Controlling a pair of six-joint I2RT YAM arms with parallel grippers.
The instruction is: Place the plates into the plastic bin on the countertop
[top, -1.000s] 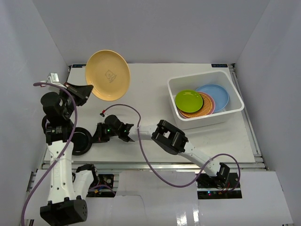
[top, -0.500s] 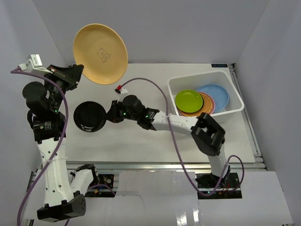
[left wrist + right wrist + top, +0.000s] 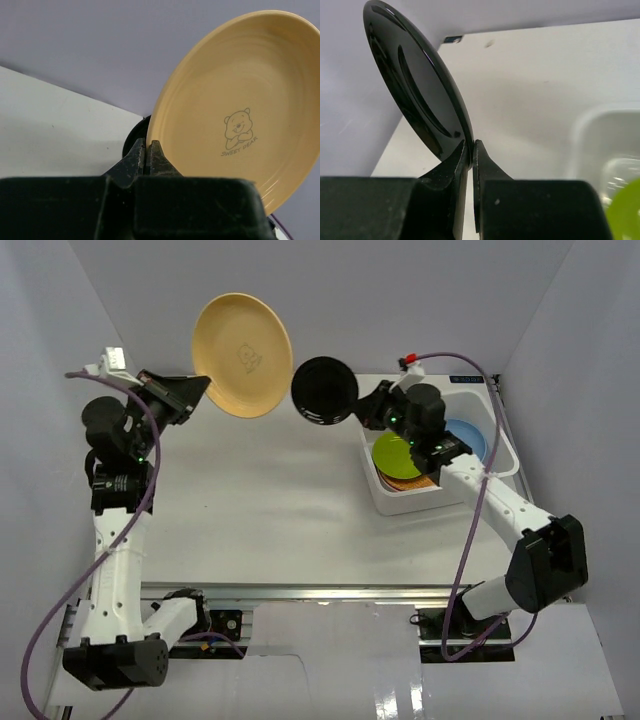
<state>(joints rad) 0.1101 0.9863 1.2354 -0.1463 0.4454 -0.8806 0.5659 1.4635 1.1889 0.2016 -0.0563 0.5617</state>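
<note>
My left gripper (image 3: 200, 388) is shut on the rim of a yellow-orange plate (image 3: 243, 355) with a bear drawing (image 3: 240, 110), held high above the back left of the countertop (image 3: 270, 500); its tip shows in the left wrist view (image 3: 148, 146). My right gripper (image 3: 366, 407) is shut on the rim of a black plate (image 3: 324, 391), held in the air just left of the white plastic bin (image 3: 400, 499). The black plate (image 3: 415, 95) stands on edge above the jaws (image 3: 471, 147). In the bin lie a lime green plate (image 3: 401, 453), a blue plate (image 3: 466, 435) and a tan plate (image 3: 403, 481) over a pink one.
Grey-white walls close in the back and both sides. A silver rail (image 3: 350, 590) runs along the countertop's front edge. Purple cables trail from both arms.
My right arm has swung from the left middle of the countertop up and right, carrying the black plate to beside the bin. My left gripper has risen with the yellow-orange plate.
</note>
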